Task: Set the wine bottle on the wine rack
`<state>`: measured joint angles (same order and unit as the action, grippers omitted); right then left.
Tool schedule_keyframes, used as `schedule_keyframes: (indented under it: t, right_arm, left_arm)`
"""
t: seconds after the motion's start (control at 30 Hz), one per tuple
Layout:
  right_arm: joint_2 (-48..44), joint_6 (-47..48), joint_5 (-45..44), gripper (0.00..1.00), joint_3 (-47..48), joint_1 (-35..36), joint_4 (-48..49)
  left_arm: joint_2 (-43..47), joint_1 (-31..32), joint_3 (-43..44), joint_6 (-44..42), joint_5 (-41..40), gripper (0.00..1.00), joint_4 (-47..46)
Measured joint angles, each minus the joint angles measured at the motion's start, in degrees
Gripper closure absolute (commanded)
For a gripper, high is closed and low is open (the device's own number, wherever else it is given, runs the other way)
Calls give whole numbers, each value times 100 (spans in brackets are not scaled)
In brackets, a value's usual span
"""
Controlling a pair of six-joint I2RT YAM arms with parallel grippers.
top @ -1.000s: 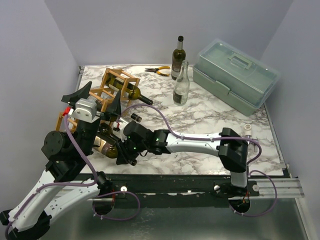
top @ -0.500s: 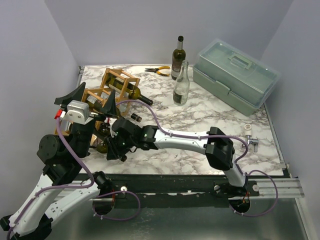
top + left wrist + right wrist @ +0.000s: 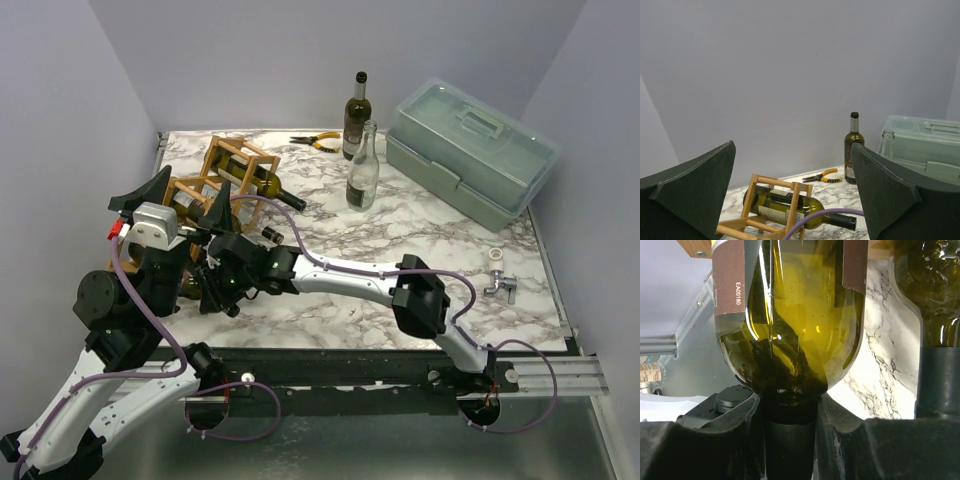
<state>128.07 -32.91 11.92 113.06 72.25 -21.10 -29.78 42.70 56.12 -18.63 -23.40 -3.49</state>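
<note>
The wine rack (image 3: 213, 163) of light wooden sticks stands at the table's left, with one green bottle (image 3: 262, 184) lying in its upper cell. My right gripper (image 3: 213, 290) is shut on the neck of an olive-green wine bottle (image 3: 790, 315) with a brown label, which lies on its side with its body toward the rack's lower front corner (image 3: 695, 247). In the top view my left arm hides most of that bottle. A second racked bottle's neck (image 3: 937, 370) lies alongside. My left gripper (image 3: 795, 200) hangs open above the rack, holding nothing.
A dark upright bottle (image 3: 356, 117) and a clear empty bottle (image 3: 363, 167) stand at the back centre. Yellow-handled pliers (image 3: 315, 142) lie behind the rack. A pale green toolbox (image 3: 468, 152) fills the back right. A small metal fitting (image 3: 499, 285) sits near the right edge.
My right arm has stretched further left, carrying the held bottle toward the rack's lower front, under the left arm. The left gripper has shifted slightly left and stays open.
</note>
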Motion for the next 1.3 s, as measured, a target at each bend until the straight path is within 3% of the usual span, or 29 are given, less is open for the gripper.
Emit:
schedule_keyframes:
  t: [0.23,0.6,0.77,0.97,1.13,1.3]
  right_arm:
    - [236,0,-9,99,345,-57,-85]
    - [619,111,-98,86,874,-94,-85]
    - [782,245,-131,68,1078,-105,-48]
    - [909,326,-208,30,1331,-111,52]
    - [885,431,-317,18,1390,-177,284]
    - [448,492,-393,12,632,-214,367]
  left_arm:
    - [15,-26,-15,13,0,1,-2]
    - [17,-37,-42,55,4,1,-2]
    - [22,-57,-61,66,7,1,-2]
    - [26,-72,-79,66,9,1,-2]
    - [26,-74,-103,63,9,1,-4]
    - [57,-87,-122,63,2,1,-2]
